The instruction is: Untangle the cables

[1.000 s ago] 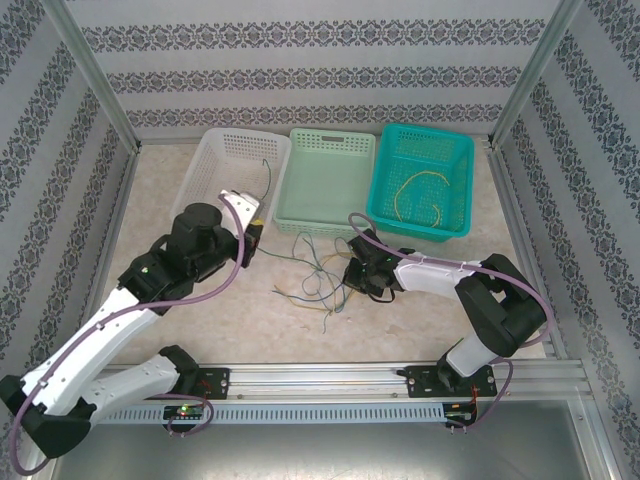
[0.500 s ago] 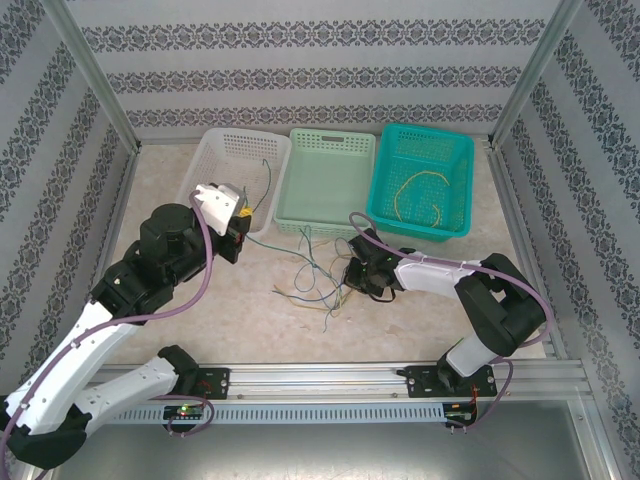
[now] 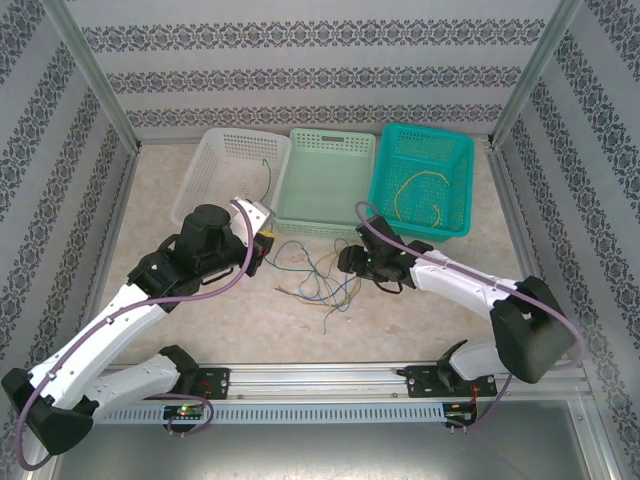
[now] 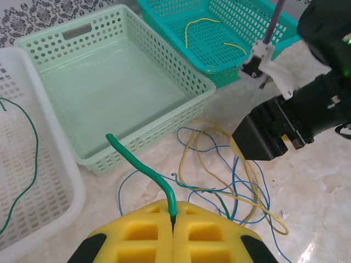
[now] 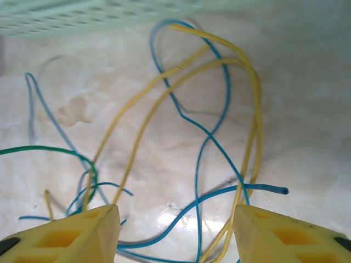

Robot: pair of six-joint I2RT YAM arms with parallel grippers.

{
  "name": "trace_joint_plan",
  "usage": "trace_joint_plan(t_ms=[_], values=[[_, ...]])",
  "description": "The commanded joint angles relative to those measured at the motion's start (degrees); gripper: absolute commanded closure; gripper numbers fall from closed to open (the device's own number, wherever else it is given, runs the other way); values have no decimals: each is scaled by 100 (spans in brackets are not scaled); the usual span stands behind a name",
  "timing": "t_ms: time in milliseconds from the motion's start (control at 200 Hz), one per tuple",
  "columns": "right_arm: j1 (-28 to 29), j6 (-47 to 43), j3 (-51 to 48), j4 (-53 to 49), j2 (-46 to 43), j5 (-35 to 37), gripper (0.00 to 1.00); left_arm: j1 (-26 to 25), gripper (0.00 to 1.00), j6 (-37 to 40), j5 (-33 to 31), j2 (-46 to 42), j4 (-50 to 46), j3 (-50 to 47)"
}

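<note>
On the table (image 3: 420, 315), before the pale green basket (image 3: 320, 226), the cables (image 3: 318, 278) lie tangled — left gripper (image 4: 173, 222) pressed tight on a green cable (image 4: 143, 169); right gripper (image 5: 175, 224) spread over yellow and blue loops (image 5: 254, 109)

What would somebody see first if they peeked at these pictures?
Probably the messy tangle of yellow, blue and green cables in the middle of the table. Next, a white basket, a pale green basket and a teal basket lined up along the back. The left end effector pinches a green cable.
</note>
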Motion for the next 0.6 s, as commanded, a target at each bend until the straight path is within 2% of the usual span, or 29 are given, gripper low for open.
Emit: trace_joint_plan(t_ms=[0,150,335,490,595], values=[[-9,-1182,249,-626,-248,-157,41,59,100,165,136,6,-35,70],[-4,-1733,219,-448,-412,-812,39,59,100,201,174,39,-10,124],[176,-1857,286,-191,156,-1516,33,59,100,164,226,39,111,97],[551,-2153,641,-290,752,-1461,28,54,100,216,171,18,35,187],[598,-2207,783,-355,1021,-1422,29,64,100,235,140,1,-27,223]])
